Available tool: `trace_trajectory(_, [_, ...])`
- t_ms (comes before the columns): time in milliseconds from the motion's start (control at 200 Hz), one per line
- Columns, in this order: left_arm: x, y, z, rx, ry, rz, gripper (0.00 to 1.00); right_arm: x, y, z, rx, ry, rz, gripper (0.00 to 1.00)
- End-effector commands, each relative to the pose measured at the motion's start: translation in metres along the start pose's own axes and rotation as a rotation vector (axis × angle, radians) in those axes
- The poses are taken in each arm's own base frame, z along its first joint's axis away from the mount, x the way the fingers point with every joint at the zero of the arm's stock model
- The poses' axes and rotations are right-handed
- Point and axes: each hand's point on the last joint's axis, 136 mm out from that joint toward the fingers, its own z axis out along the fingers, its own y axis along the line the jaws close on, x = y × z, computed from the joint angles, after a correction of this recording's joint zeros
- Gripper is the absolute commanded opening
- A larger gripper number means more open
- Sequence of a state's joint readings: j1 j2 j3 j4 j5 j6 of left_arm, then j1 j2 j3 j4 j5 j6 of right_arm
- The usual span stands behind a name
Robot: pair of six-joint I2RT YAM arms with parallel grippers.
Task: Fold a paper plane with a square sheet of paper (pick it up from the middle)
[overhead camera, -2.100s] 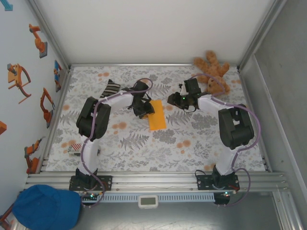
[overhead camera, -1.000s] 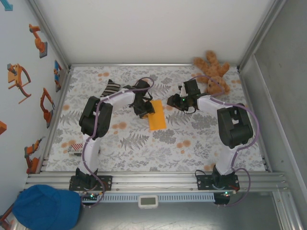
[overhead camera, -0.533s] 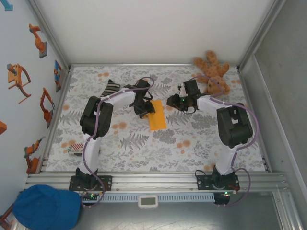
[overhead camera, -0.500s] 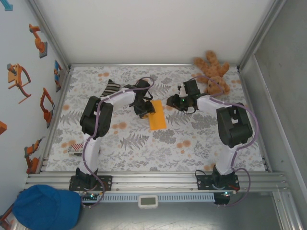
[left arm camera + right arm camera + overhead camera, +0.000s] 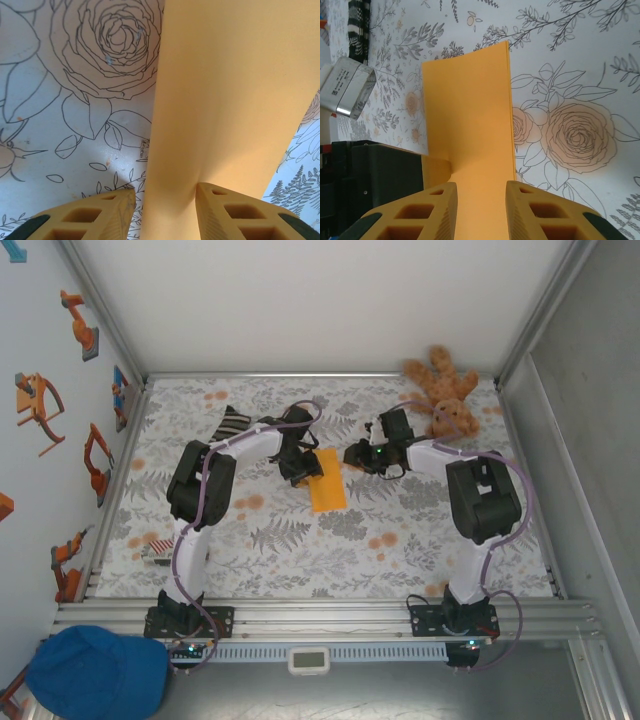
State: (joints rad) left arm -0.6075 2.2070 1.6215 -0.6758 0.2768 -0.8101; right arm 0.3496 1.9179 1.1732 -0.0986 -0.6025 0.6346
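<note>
Over the last two seconds the right gripper (image 5: 352,453) advances leftward to the folded square sheet of paper (image 5: 327,480), its jaws narrowing yet parted, still short of the sheet's edge — a two-handed fold appears imminent. The left gripper (image 5: 300,472) pinches the sheet's left side against the worktop (image 5: 400,530). Both forearms converge low over the centre.

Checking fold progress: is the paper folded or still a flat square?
Folded: the paper is a narrow rectangle, doubled layers at its edge.
</note>
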Motion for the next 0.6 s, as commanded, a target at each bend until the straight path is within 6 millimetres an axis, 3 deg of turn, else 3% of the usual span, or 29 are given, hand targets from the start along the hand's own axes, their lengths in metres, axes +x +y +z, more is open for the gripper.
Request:
trace_trajectory(0, [0.049,0.102,0.082,-0.338,0.187,-0.056,0.41,0.003,0.005,0.008,-0.027,0.025,-0.010,0.30])
trace_trajectory(341, [0.049,0.104,0.083,-0.346,0.184,-0.060,0.41,0.013,0.016,0.015,-0.053,0.078,-0.050,0.27])
trace_trajectory(596, [0.049,0.105,0.083,-0.348,0.185,-0.060,0.41,0.022,0.016,0.029,-0.036,0.136,-0.056,0.17])
